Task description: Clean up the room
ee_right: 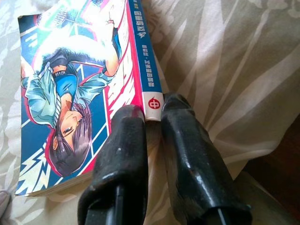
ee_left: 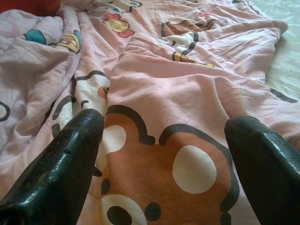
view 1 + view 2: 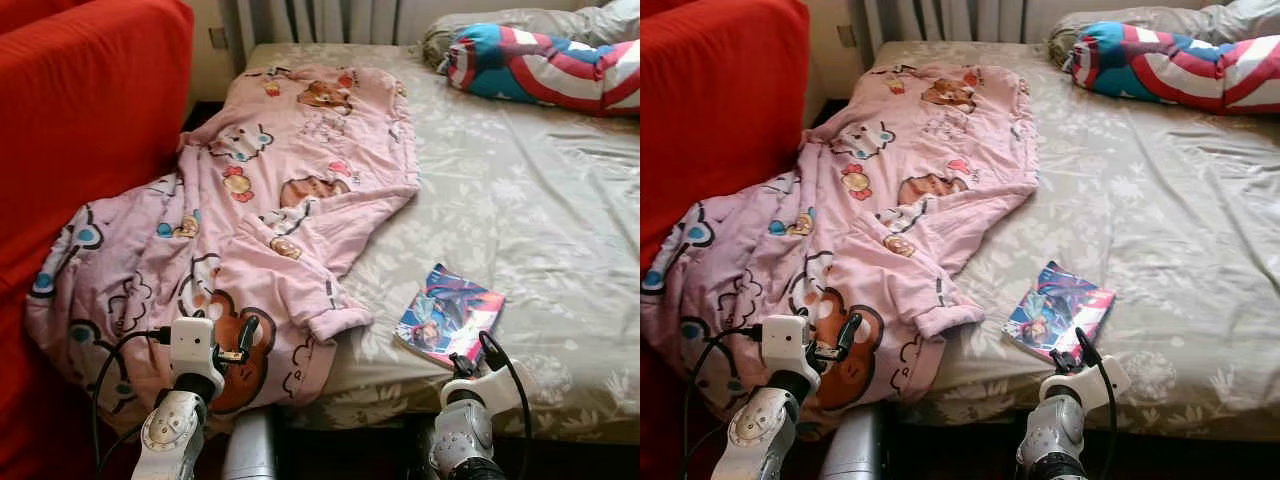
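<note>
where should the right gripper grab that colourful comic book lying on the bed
Probably the spine corner nearest the bed's front edge, coming in low from the front. The glossy colourful comic book lies flat on the beige floral sheet, and the right gripper already pinches that corner.

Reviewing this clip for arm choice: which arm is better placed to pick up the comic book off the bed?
Right. The right gripper already sits at the comic book, fingers nearly closed around its spine corner. The left gripper is open over the pink blanket.
</note>
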